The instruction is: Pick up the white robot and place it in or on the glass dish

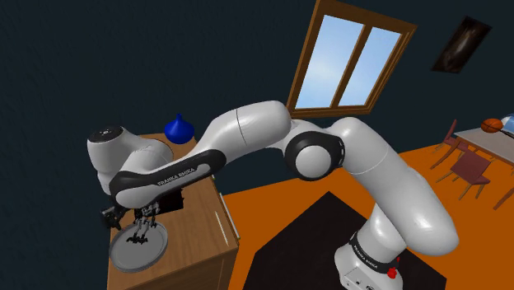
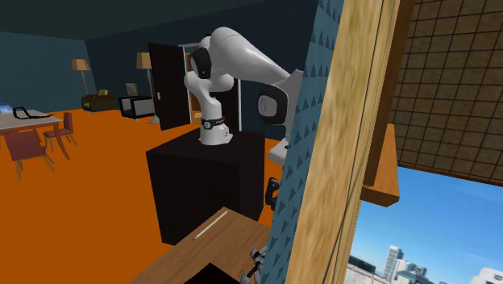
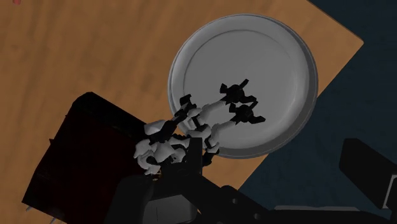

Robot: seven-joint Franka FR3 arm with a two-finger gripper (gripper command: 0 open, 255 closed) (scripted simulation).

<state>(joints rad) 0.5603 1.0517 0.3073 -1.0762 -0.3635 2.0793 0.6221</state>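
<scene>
The white robot (image 3: 167, 141), a small figure with black joints and feet, is not clasped by my gripper (image 3: 177, 164), which is open. Its legs reach out over the round grey dish (image 3: 267, 44). In the shoulder view the robot (image 1: 143, 230) is seen at the dish (image 1: 123, 255), which lies on the near corner of a wooden table (image 1: 202, 239). I cannot tell whether its feet touch the dish.
A black box (image 3: 76, 159) stands on the table right beside the gripper, and a blue vase (image 1: 179, 128) sits at the table's far end. The dish lies close to the table's edge. In the second exterior view a wooden window frame (image 2: 355, 145) hides the hand.
</scene>
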